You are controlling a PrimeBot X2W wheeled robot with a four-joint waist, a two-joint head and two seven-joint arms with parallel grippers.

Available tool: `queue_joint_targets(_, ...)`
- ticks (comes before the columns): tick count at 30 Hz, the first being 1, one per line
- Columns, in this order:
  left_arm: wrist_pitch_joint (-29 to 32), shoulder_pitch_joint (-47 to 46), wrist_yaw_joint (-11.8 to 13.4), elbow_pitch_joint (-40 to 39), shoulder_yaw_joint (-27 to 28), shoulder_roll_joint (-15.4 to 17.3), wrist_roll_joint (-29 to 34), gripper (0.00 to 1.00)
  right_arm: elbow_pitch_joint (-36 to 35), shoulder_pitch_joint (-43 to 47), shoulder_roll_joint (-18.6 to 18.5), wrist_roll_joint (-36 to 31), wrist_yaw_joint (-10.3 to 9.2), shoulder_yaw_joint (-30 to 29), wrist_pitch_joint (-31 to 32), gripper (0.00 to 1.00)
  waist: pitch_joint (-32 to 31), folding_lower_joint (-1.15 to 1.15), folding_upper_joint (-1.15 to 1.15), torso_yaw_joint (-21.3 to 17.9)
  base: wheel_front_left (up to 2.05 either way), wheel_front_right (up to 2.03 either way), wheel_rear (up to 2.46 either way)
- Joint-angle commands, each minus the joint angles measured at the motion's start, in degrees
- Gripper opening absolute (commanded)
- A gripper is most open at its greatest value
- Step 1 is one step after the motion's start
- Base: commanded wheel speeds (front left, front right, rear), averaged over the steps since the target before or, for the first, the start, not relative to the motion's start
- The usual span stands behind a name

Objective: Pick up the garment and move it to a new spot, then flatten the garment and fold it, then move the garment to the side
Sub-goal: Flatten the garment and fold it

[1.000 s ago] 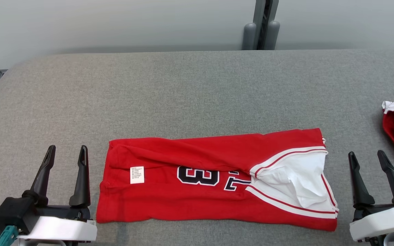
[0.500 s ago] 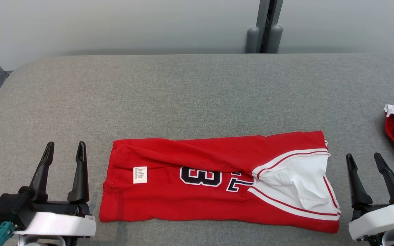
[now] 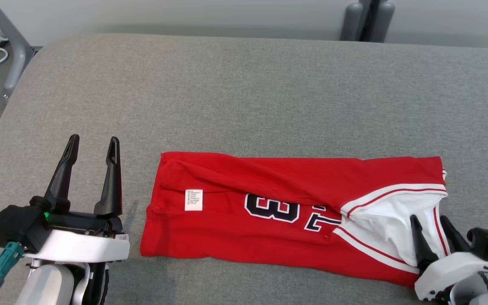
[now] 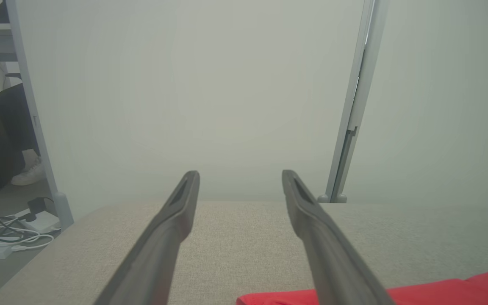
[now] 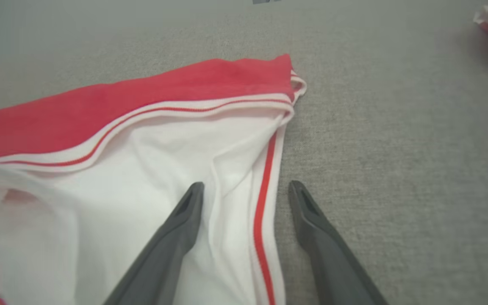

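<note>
Right wrist view: right end effector [image 5: 246,184] wide, astride garment [image 5: 151,161] edge; head view: left end effector [image 3: 94,138] wide, beside it.

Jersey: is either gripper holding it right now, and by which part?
Nothing is held. The right gripper stands open over the white end of the jersey; the left gripper is open, beside its other end.
</note>
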Motion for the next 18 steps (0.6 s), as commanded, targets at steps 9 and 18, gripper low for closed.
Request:
queue_joint_targets(9,-0.02,-1.98,-3.29,1.65,2.03,-1.37,2.85,1.0,9.6,-3.27,-0.3,3.19,-0.02,3.89,-1.69,0.0,1.45,0.0,0.0,0.56,0.0,0.0,0.0)
queue_joint_targets(18,-0.02,-1.24,-4.54,2.03,3.83,-2.23,4.22,1.0,7.43,-2.41,-4.39,5.59,-0.2,1.5,-5.81,0.0,1.16,0.0,0.0,-1.46,0.0,0.0,0.0)
